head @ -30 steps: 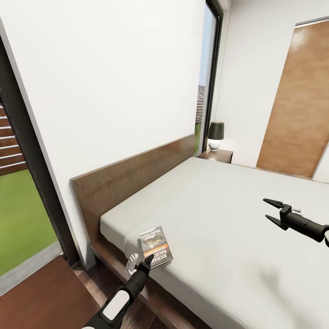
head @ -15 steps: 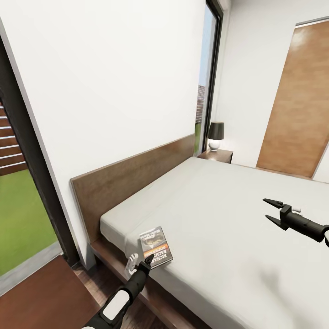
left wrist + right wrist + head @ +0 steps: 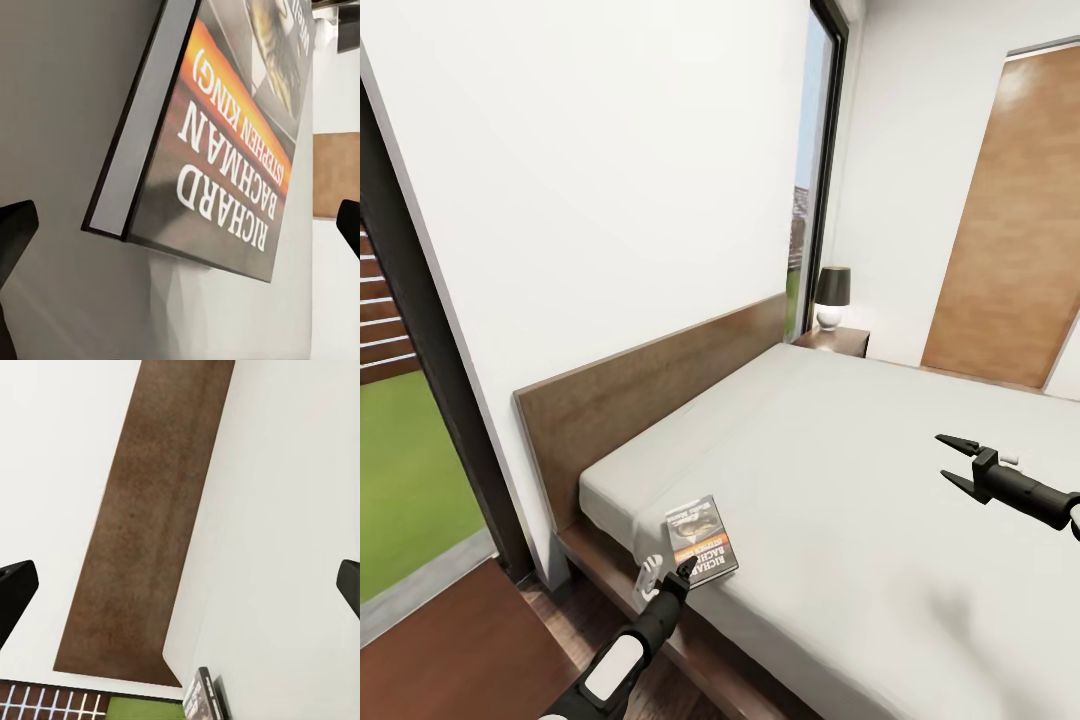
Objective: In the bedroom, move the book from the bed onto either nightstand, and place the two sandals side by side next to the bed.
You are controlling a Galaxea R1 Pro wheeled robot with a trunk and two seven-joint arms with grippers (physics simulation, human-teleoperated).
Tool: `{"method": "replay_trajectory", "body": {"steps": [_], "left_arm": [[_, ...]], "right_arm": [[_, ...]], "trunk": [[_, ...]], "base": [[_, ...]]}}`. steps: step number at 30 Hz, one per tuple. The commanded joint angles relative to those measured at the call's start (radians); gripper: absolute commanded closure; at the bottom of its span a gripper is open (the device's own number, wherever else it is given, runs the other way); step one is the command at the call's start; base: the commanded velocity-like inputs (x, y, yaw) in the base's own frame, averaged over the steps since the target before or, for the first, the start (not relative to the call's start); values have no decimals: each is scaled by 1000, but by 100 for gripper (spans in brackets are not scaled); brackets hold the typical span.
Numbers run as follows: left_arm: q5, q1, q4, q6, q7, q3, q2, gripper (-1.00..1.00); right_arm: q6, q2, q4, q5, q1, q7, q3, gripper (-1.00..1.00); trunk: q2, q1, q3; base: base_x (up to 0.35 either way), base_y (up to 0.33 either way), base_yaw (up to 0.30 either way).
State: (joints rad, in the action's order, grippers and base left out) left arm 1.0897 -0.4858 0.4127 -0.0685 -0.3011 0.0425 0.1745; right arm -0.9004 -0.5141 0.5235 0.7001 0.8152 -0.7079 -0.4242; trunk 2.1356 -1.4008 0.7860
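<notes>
Head view has the book (image 3: 701, 541) lying flat on the bed (image 3: 830, 470), close to the mattress corner by the headboard (image 3: 650, 400); the left tool (image 3: 682, 574) sits right at the book's near edge, at the side of the mattress, whether touching cannot be told; the left wrist view shows its two dark fingertips (image 3: 15, 232) set wide apart with the book (image 3: 225, 142) just ahead between them, cover up, "RICHARD BACHMAN" readable above an orange band, nothing clamped. The right tool (image 3: 952, 461) hangs above the middle of the mattress, well apart from the book, its fingers spread; in the right wrist view the fingertips (image 3: 13, 589) stand apart at either edge, the headboard (image 3: 142, 525) lies ahead, and the book (image 3: 202, 697) shows small and far off on the pale mattress. Beyond the bed's far corner, far from both tools, a nightstand (image 3: 833, 341) carries a dark-shaded lamp (image 3: 831, 298); a wooden door (image 3: 1010, 220) stands beside it.
</notes>
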Motion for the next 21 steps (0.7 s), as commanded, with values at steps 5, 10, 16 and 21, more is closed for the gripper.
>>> {"method": "replay_trajectory", "body": {"steps": [5, 10, 16, 21], "left_arm": [[9, -1, 0, -5, -3, 0, 0, -100], [9, -1, 0, -5, -3, 0, 0, -100], [9, -1, 0, -5, -3, 0, 0, -100], [9, -1, 0, -5, -3, 0, 0, -100]], "right_arm": [[-5, 0, 0, -5, 1, -4, -4, -100], [-5, 0, 0, -5, 1, -4, -4, -100], [-5, 0, 0, -5, 1, -4, -4, -100], [-5, 0, 0, -5, 1, -4, -4, -100]], "trunk": [[0, 0, 1], [0, 0, 1], [0, 0, 1], [0, 0, 1]], "base": [[5, 0, 0], [53, 0, 0], [24, 0, 0], [7, 0, 0]]}}
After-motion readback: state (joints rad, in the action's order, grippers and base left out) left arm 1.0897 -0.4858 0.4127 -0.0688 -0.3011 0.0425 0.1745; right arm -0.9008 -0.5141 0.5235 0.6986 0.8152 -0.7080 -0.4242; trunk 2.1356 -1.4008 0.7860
